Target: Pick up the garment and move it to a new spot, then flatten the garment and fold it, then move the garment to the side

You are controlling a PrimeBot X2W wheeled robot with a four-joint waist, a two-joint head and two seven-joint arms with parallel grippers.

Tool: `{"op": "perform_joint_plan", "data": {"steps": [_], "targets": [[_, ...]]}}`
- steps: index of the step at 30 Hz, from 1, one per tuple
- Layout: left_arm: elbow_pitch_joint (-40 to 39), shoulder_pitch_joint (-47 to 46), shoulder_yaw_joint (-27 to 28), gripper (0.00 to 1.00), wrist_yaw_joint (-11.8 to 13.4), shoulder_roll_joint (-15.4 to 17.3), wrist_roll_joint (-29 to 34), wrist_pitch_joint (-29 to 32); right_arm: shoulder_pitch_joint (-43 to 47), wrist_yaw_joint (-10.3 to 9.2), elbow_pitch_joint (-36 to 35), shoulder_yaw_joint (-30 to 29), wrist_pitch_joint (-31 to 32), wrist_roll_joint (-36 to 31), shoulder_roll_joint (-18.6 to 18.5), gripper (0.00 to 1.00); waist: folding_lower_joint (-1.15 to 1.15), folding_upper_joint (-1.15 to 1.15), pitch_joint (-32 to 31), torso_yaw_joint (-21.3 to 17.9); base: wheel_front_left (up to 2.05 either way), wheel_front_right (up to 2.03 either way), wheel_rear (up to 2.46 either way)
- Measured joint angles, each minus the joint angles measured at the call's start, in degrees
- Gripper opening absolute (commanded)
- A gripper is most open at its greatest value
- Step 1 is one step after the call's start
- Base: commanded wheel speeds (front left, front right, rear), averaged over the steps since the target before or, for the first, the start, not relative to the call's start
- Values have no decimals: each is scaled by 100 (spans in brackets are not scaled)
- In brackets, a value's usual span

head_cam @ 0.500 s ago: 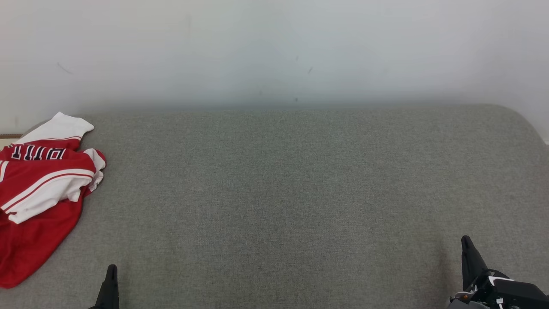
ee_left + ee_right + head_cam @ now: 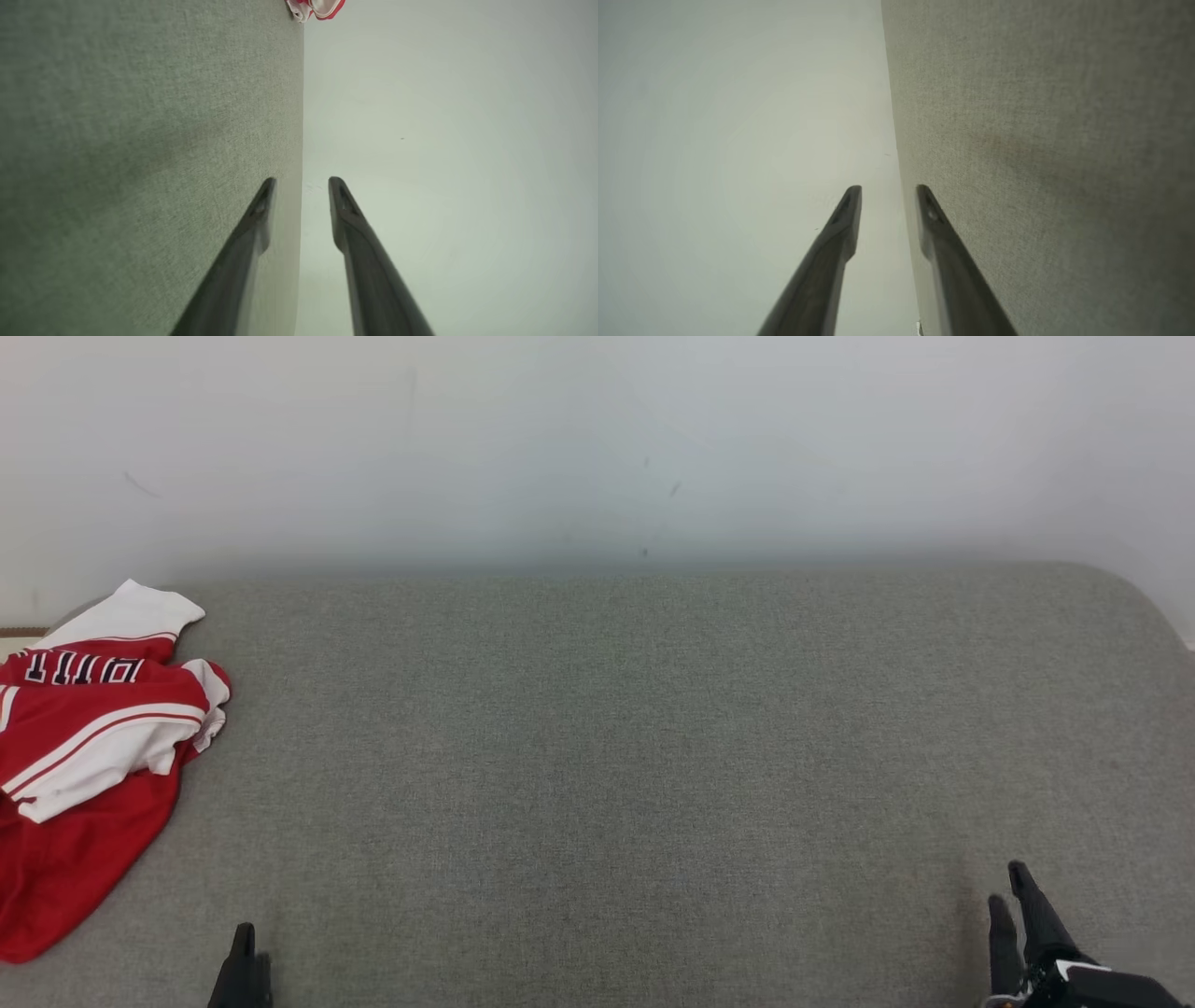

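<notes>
I've got the garment (image 2: pixel 84 747) bunched at the frame's left edge, up-left of my left gripper (image 2: pixel 250 943). The right gripper (image 2: pixel 1008 887) sits lower right. Both are parted and empty, and the left arm's nearer.

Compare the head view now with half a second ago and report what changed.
The right gripper drew back toward the view's bottom edge and opened, so both fingers show; the left gripper sank slightly too. Both are open and empty; nothing was gripped or released. The red and white garment stayed crumpled at the left end of the grey surface.
</notes>
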Motion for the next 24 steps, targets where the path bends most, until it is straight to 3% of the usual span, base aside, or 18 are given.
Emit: {"op": "perform_joint_plan", "data": {"steps": [10,24], "targets": [[75,166,-83,100,5,-55,81,-190,196,-3,89,209,-192,-129,37,100,0,0,3,0,0,0,0],[-313,210,-118,100,86,-52,1152,-559,198,-3,-170,517,-559,-1377,37,100,0,0,3,-2,0,0,0]]}}
